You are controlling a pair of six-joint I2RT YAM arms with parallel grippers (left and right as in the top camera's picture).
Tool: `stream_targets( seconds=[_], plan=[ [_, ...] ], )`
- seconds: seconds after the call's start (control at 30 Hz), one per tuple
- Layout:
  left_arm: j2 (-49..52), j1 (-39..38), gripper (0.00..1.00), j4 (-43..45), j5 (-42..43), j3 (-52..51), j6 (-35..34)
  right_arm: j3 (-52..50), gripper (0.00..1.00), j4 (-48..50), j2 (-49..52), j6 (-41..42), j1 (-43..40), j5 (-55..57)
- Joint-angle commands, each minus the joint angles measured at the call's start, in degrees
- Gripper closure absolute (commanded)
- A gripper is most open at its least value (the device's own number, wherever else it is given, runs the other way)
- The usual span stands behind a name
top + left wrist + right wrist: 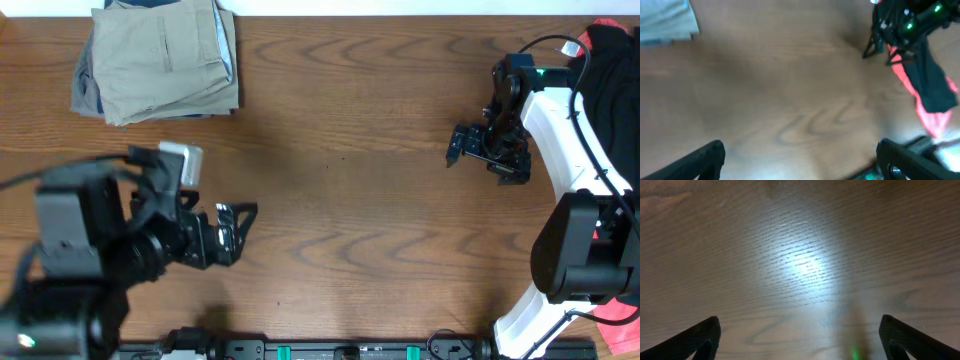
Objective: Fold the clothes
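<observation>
Left gripper (pixel 238 228), overhead: jaws spread wide, nothing between them, poised above the brown wood-grain table (pixel 350 220). The folded light khaki-beige woven shorts (pixel 160 60) lie well apart from it, towards the far edge of the table, on top of darker folded garments (pixel 86 92). Right gripper (pixel 485 158): also fully spread and empty. The shorts are farther still from it, across the table. A black and coral-red garment (pixel 608 50) lies just behind this arm.

Left wrist view: the left gripper (pixel 800 157) holds nothing, bare wood between its fingers (pixel 700 160). A blurred pale cloth corner (pixel 665 20) lies far ahead to one side; which garment it is, I cannot tell.

Right wrist view: the right gripper (pixel 800 337) is wide and empty over glare-lit wood.
</observation>
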Motion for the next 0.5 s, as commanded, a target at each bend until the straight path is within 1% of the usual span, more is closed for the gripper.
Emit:
stream_targets(
  seconds=[0.0,0.17,0.27,0.33,0.47],
  plan=[
    [-7.5,-0.2,0.02,7.9,-0.5,-11.4,2.9,0.7,0.01,0.0,-0.1,-0.7,0.0,0.6],
    [-19.4,-0.2,0.02,23.5,-0.5,-30.4,2.8,0.7,0.01,0.0,-0.1,-0.7,0.0,0.6],
    [-26.0,-0.2,0.02,31.7,-0.5,-39.6,2.8,0.7,0.01,0.0,-0.1,-0.7,0.0,0.6],
    [-29.4,-0.2,0.02,35.1,-0.5,-44.1,2.6,0.7,0.01,0.0,-0.1,-0.7,0.0,0.6],
    [-31.5,-0.2,0.02,36.6,-1.2,-47.6,2.7,0.7,0.01,0.0,-0.1,-0.7,0.0,0.6]
  ],
)
